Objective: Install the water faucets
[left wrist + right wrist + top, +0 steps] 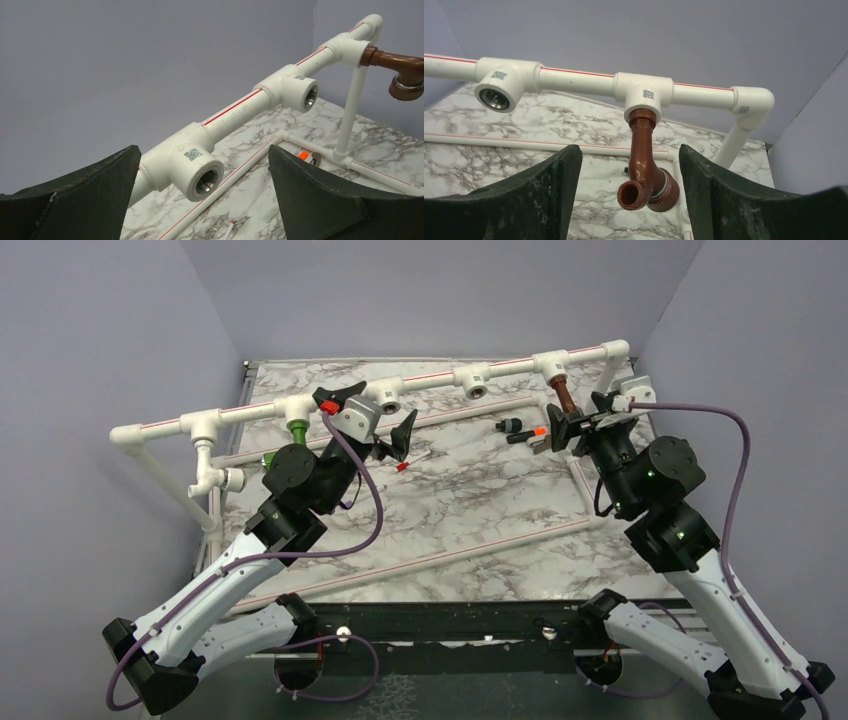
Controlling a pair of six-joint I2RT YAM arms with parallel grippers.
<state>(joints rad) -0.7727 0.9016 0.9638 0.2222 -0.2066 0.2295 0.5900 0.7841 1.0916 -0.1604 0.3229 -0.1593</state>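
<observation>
The reddish-brown faucet (561, 392) hangs screwed into the white T-fitting (551, 365) at the right end of the top pipe. In the right wrist view the faucet (644, 170) sits between the open fingers of my right gripper (629, 150), with a gap on each side. The green faucet (296, 426) hangs from a T-fitting (296, 408) on the left part of the pipe. My left gripper (385, 408) is open and empty, its fingers either side of an empty threaded T-fitting (197, 170). The brown faucet also shows at the far right of the left wrist view (402, 67).
A second empty T-fitting (473, 382) sits mid-pipe. A small black piece with an orange tip (522, 430) lies on the marble table (470, 500) near my right gripper (578, 412). A small white and red bit (405, 465) lies by the left arm. Low frame pipes cross the table.
</observation>
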